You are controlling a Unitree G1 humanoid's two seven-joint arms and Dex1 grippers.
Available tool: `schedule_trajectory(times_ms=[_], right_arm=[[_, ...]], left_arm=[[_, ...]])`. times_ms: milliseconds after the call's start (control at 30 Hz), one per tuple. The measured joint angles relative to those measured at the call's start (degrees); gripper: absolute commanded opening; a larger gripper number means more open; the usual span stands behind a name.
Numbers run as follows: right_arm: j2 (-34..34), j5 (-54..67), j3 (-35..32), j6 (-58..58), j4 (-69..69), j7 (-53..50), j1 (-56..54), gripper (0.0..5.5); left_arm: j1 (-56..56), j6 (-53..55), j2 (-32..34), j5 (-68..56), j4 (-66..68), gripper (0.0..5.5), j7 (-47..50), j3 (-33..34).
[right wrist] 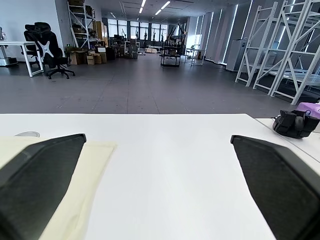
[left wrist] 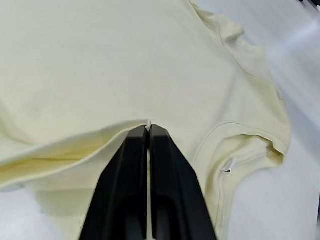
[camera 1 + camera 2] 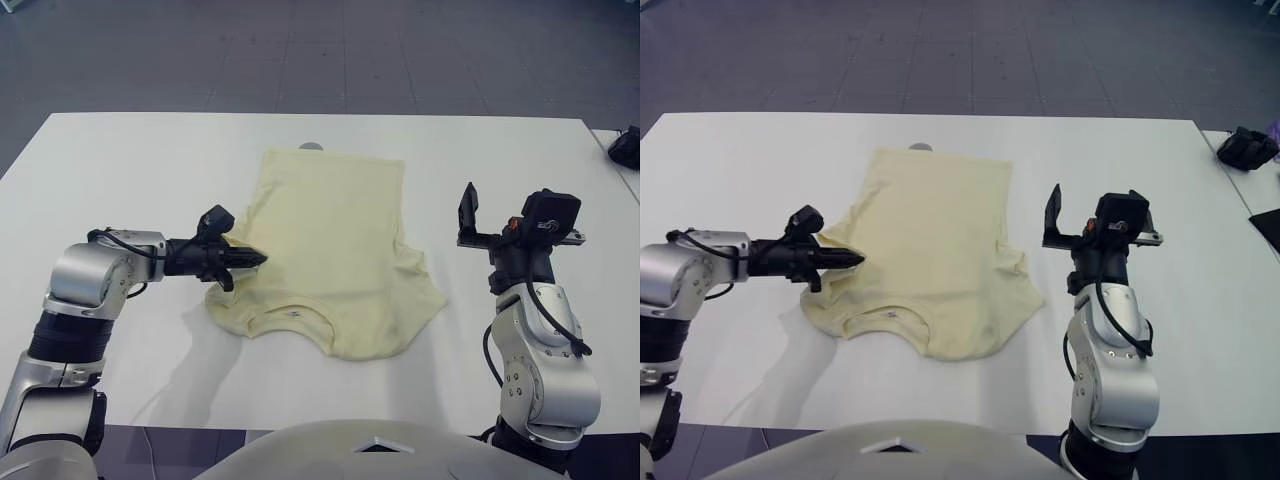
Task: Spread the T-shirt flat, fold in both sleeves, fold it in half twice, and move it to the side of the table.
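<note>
Yellow T-shirt (image 3: 330, 240) lies on the table (image 3: 120, 160) — the left gripper (image 3: 262, 257) has its fingers clamped on its left edge. Right gripper (image 3: 515, 225) — fingers apart.

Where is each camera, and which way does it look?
Left eye view: on the head, facing forward and down at the T-shirt on the table; both arms show.
Right eye view: beside it, same scene.
Left wrist view: left wrist, facing along the shut left end effector pinching the T-shirt.
Right wrist view: right wrist, facing across the table into the room, past the open right end effector.
All four share the T-shirt.
</note>
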Motion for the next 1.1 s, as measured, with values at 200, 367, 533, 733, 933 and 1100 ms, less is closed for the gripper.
schedule_trajectory(times_ms=[200,367,533,733,933,1100], right_arm=[[0.2,-0.2,1.1,-0.3,0.0,-0.3,0.5,5.4],[1.2,-0.8,2.1,-0.8,0.0,-1.0,0.6,5.4],[1.8,-1.3,2.8,-1.3,0.0,-1.5,0.6,5.4],[2.3,-1.9,3.1,-1.9,0.2,-1.9,0.7,5.4],[2.3,-2.0,2.7,-2.2,0.7,-1.8,0.5,5.4],[0.3,-1.8,0.3,-1.9,0.1,0.4,2.2,5.4]], left_arm=[[-1.4,1.4,-1.8,0.8,-0.6,0.04,2.6,-2.6],[-1.4,3.0,-2.8,2.0,-2.1,0.04,4.4,-6.1],[-1.5,4.5,-4.7,2.0,-2.2,0.86,5.4,-6.9],[-7.7,8.0,-3.7,-5.0,-1.3,1.9,3.1,3.4],[-10.0,0.5,3.4,1.5,7.0,2.98,1.3,3.2],[2.3,-3.7,12.9,1.2,0.5,3.79,-8.7,3.7]])
